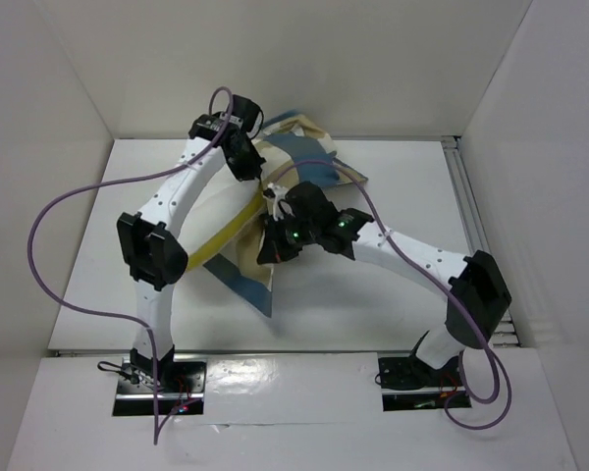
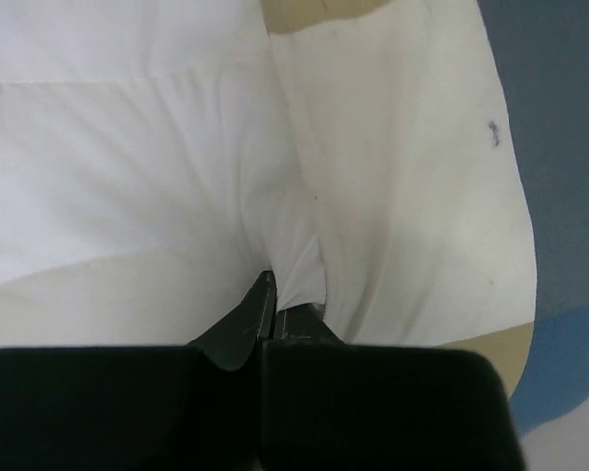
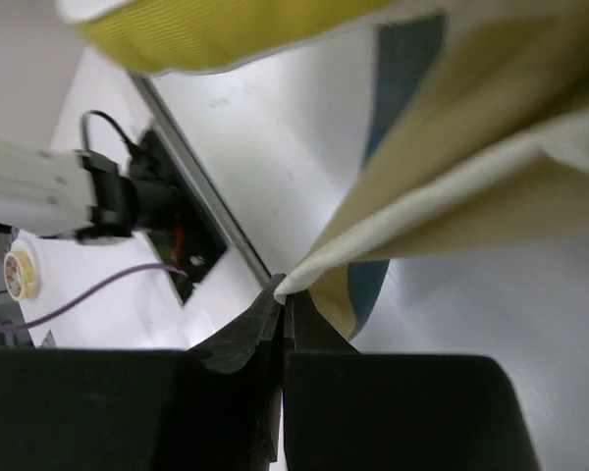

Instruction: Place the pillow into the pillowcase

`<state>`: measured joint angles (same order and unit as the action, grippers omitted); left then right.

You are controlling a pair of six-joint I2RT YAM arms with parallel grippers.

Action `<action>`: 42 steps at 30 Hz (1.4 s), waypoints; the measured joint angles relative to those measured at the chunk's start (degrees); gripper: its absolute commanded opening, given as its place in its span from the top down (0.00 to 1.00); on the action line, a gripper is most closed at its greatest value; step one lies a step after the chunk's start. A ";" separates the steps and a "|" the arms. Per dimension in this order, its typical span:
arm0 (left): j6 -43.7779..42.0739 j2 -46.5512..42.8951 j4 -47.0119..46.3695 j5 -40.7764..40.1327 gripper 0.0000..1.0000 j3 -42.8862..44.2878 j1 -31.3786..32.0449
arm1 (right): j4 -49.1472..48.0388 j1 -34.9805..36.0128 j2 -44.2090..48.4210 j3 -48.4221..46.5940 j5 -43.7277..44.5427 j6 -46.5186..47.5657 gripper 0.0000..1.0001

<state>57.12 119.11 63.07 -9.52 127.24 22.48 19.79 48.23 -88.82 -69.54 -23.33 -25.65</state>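
The plump white quilted pillow (image 1: 224, 206) with yellow piping lies mid-worktop (image 1: 402, 196), partly wrapped by the thin blue, tan and cream checked pillowcase (image 1: 309, 147); the left tool (image 2: 275, 294) is pressed together on the case's cream cloth at the pillow's far end; the right tool (image 3: 283, 289) pinches its corner, lifted beside the pillow's near side; together, I'd judge, they hold the mouth open.

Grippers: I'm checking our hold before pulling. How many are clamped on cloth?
2. The left gripper pinches a pale fold of the pillowcase beside the pillow. The right gripper pinches the pillowcase's cream-tan edge. Neither grip is hidden.
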 measured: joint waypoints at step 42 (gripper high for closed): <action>-27.26 -5.03 -10.12 9.33 0.00 -11.61 -16.57 | 21.18 -13.81 6.43 -3.98 26.64 -13.44 0.10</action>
<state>29.87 114.08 52.95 -0.19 115.63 5.91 40.97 34.41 -82.39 -73.52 3.31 -39.09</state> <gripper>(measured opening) 0.995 0.883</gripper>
